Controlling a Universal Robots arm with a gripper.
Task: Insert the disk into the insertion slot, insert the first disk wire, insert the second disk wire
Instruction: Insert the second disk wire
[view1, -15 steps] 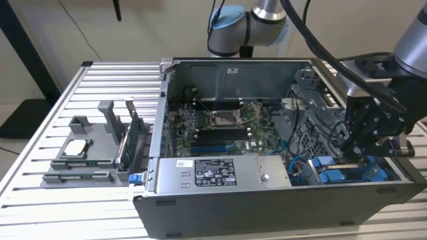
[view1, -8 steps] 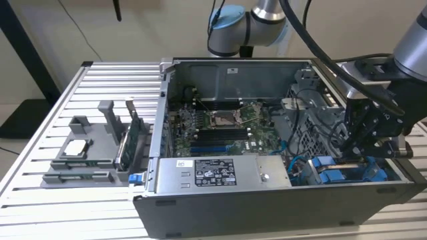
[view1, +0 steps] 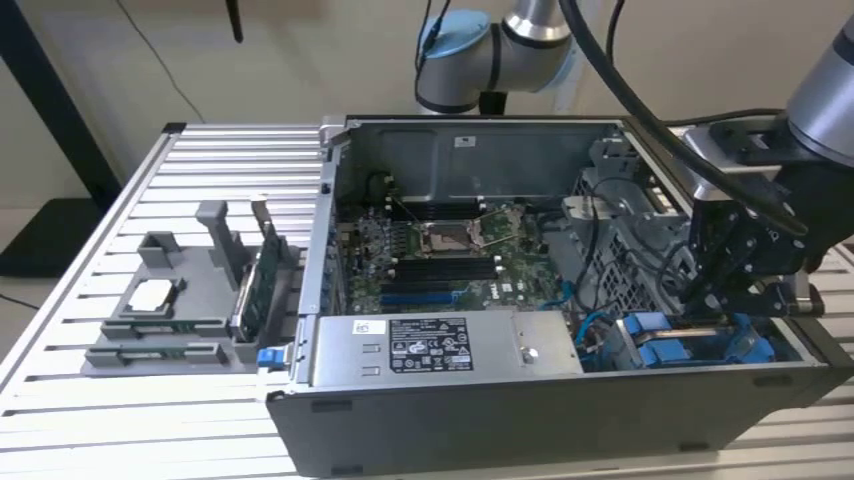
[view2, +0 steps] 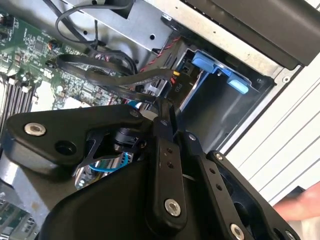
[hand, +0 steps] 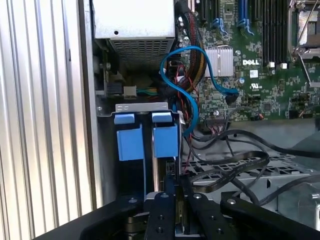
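While I hang over the case (view1: 441, 420), my gripper (hand: 176, 200) sits at the slot (hand: 131, 180) by the blue brackets (hand: 165, 141), fingers (hand: 164, 207) pinched nearly together; what they grip, I cannot tell.

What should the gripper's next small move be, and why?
Probably a slow, short advance toward the grey metal drive bay: the black gripper sits right at its opening, among black cables, near the blue plastic tabs. I cannot tell whether it holds a connector.

a printed white label (view1: 427, 345) is borne by the power supply (view1: 534, 335); white lettering (hand: 251, 62) is printed on the motherboard (hand: 260, 90).
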